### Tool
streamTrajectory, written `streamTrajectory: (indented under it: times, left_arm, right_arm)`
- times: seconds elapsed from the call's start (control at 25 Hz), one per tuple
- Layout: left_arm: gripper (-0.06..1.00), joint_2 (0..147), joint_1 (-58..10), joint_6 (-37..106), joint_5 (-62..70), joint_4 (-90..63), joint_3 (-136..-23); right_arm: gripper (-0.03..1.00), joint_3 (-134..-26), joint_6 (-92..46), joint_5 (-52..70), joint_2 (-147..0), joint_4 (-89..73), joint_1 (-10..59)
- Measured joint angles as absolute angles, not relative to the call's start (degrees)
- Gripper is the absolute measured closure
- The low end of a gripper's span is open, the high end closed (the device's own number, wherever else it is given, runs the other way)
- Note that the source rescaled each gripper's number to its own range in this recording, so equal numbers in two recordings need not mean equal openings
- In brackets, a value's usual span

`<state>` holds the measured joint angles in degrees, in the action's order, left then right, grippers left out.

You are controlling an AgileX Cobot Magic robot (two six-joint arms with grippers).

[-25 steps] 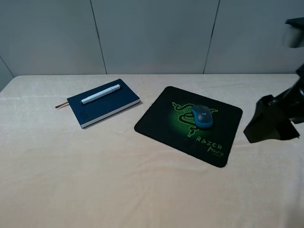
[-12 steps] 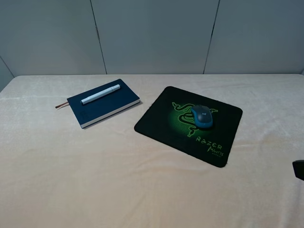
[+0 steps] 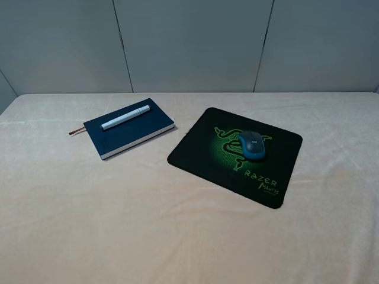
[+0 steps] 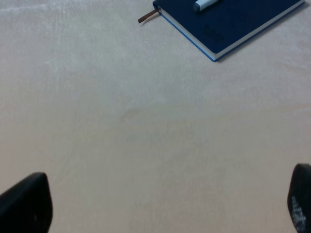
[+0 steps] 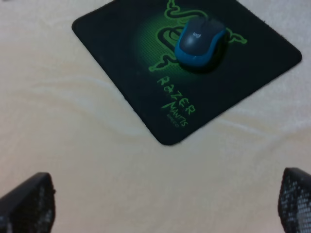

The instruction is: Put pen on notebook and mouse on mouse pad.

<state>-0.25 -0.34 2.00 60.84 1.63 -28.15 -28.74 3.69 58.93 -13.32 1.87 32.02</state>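
Observation:
The white pen (image 3: pixel 125 117) lies diagonally on the dark navy notebook (image 3: pixel 139 131) at the left of the table, its brown ribbon sticking out. The teal-blue mouse (image 3: pixel 251 145) rests on the black mouse pad (image 3: pixel 201 151) with the green logo. Neither arm shows in the exterior high view. In the left wrist view the notebook (image 4: pixel 233 24) and pen end (image 4: pixel 204 4) lie far from my left gripper (image 4: pixel 167 204), whose fingertips (image 4: pixel 26 201) stand wide apart and empty. My right gripper (image 5: pixel 165 206) is likewise open, well back from the mouse (image 5: pixel 199 41) and pad (image 5: pixel 121 53).
A cream cloth-covered table (image 3: pixel 118 225) spreads under everything. Grey wall panels (image 3: pixel 189 41) stand behind its far edge.
The right arm, seen at the right edge a second ago, has withdrawn out of the exterior high view. The pen, notebook, mouse and pad have not moved.

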Motion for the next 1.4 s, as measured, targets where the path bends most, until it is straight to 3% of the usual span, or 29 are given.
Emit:
streamTrajectory:
  times: [0.6, 0.76, 1.16, 1.4]
  left_arm:
    - [-0.01, -0.2, -0.3, 2.0, 60.8, 1.6, -28.2]
    - [-0.01, -0.2, -0.3, 2.0, 60.8, 1.6, -28.2]
    - [-0.01, -0.2, -0.3, 2.0, 60.8, 1.6, -28.2]
    - [-0.01, -0.2, -0.3, 2.0, 60.8, 1.6, -28.2]
  right_arm:
    - [-0.03, -28.6, 3.6, 58.9, -11.8, -0.9, 31.2]
    - [-0.03, -28.6, 3.5, 58.9, -6.5, -1.2, 24.8]
    - [-0.03, -28.6, 3.5, 58.9, 0.3, -1.2, 1.3]
    - [-0.03, -28.6, 3.5, 58.9, 0.4, -1.3, -2.1]
